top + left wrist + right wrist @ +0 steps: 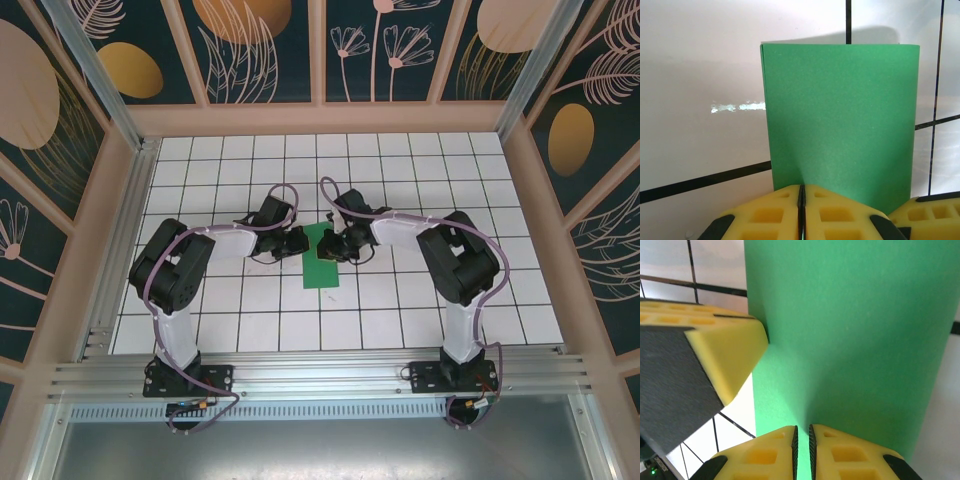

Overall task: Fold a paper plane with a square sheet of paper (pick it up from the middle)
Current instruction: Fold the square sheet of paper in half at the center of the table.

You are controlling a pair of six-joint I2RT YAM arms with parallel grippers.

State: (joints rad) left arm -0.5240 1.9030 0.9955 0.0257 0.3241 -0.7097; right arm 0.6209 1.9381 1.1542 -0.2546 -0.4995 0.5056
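i have the green sheet of paper [322, 272] lying on the white-tiled counter [400, 300] midway between the two arms. it shows as a narrow rectangle, not a square, and my left wrist view shows a doubled layer along its left edge, so i judge it already folded once.

from above, the sheet's long axis runs from the near side of the counter to the far side, leaning slightly. the left pincer [297, 243] comes in at the sheet's left long edge and the right pincer [338, 246] at its right long edge. both meet it in the far half, so neither arm is nearer.

in the left wrist view the left pincer [801, 200] is clenched, its yellow pads pressed flat together with a sliver of green between them, pressing down on top of the sheet [840, 115]. a pad of the other pincer sits just beside it. in the right wrist view the right pincer [802, 440] is slightly open over the sheet [850, 330], holding nothing, with green showing in the gap between its pads.

the two pincers sit just beside each other, so i judge the next move needs the left arm to stay put, holding the sheet down, while the right alone slides along the long axis towards the near end. the sheet is not lifted clear of the counter.
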